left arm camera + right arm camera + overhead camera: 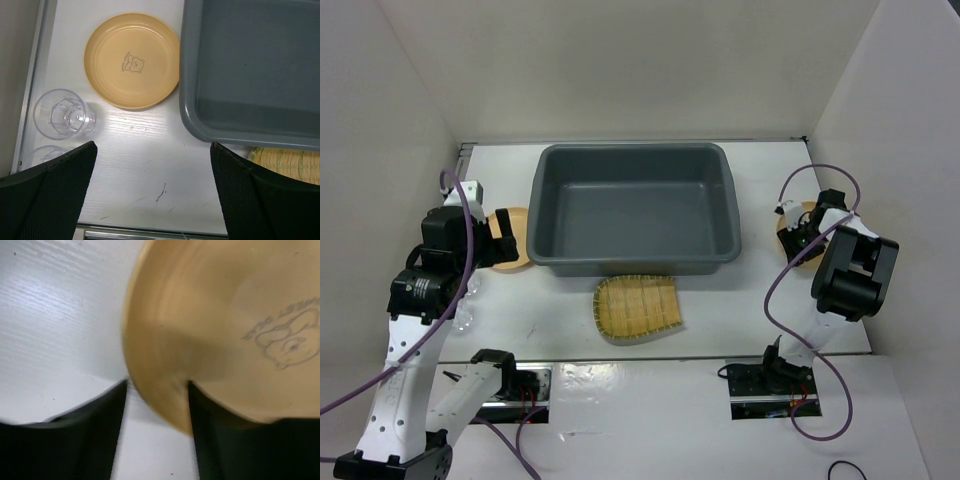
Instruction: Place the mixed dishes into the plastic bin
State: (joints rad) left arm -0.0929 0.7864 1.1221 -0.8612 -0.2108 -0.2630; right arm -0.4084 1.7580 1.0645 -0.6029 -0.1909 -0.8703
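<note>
The right hand [156, 383] is at the tan plate [215, 315] that lies on the counter [750, 300] to the right of the grey bin [635, 264]. In the right wrist view the plate's near rim runs between the two fingers: one finger is on the bare counter just outside the edge and the other is on the plate's side. The picture is blurred there, so I cannot tell whether the fingers already pinch the rim or only straddle it. From this hand the bin lies to the left, with open counter between. The right arm is clearly the nearer one for this plate.

The left hand [153, 145] hangs released, fingers wide apart, above the bare counter. The second plate [131, 61] is ahead of it, just beside the bin's corner. A clear cup [62, 113] is off to its left, and a second cup [47, 152] is faintly visible nearer. The bamboo tray [638, 307] lies in front of the bin, partly tucked under its front lip. No dish is in the bin yet.
</note>
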